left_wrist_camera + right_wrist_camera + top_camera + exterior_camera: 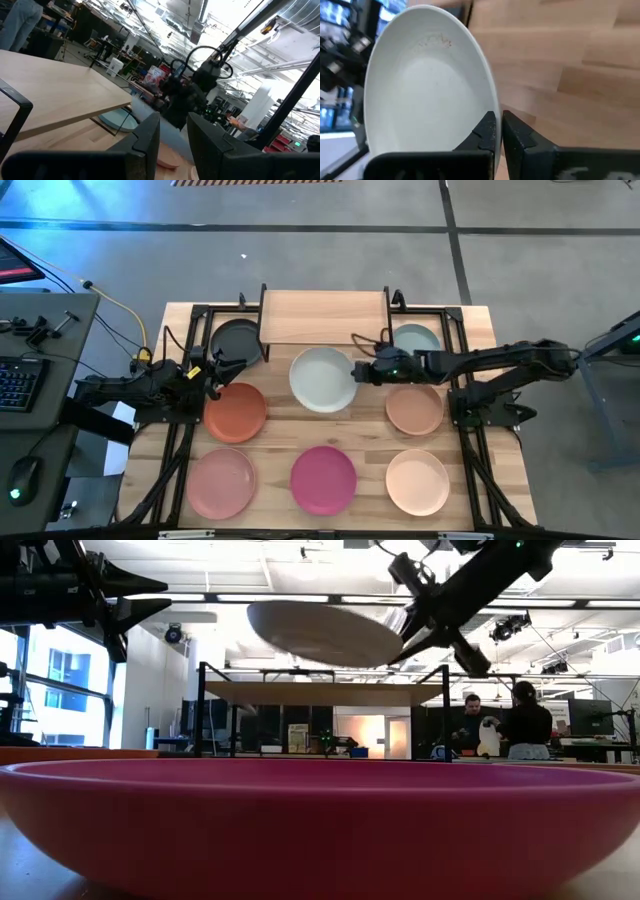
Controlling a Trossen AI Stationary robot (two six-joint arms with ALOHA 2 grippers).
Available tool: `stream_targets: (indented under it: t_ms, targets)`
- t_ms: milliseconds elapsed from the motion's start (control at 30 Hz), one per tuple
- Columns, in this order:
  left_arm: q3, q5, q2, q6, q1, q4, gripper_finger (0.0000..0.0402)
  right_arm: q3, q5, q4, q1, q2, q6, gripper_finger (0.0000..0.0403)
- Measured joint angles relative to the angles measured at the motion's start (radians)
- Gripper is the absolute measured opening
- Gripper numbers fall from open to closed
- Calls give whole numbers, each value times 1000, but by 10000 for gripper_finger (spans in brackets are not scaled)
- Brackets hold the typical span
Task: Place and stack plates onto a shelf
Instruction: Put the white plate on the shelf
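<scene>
I have the right pincer clenched on the rim of the round matte grey-green plate, lifted; next I'd carry it onto the small light-wood shelf.

We see the grey-green plate lifted clear of the worktop, its rim pinched by the right hand, just in front of the bare light-wood shelf. Dark grey, pale teal, terracotta, tan, pink, magenta and cream plates lie flat around it.
</scene>
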Motion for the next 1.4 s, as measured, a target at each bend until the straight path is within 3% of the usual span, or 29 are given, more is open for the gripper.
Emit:
stream_targets:
  t_ms: [167, 567, 833, 1233, 1400]
  targets:
    - [0, -1, 0, 0, 0, 0, 90, 0, 38, -23, -47, -75, -21, 0]
    - [0, -13, 0, 96, 0, 1, 90, 0, 7, -34, -263, -162, -164, 0]
    - [0, -149, 0, 105, 0, 1, 90, 2, -67, -36, -406, -164, -260, 0]
    - [0, -207, 0, 90, 0, 1, 90, 247, -138, -359, -563, -145, -496, 0]
    - [0, -209, 0, 89, 0, 0, 90, 310, -177, -396, -605, -80, -553, 0]
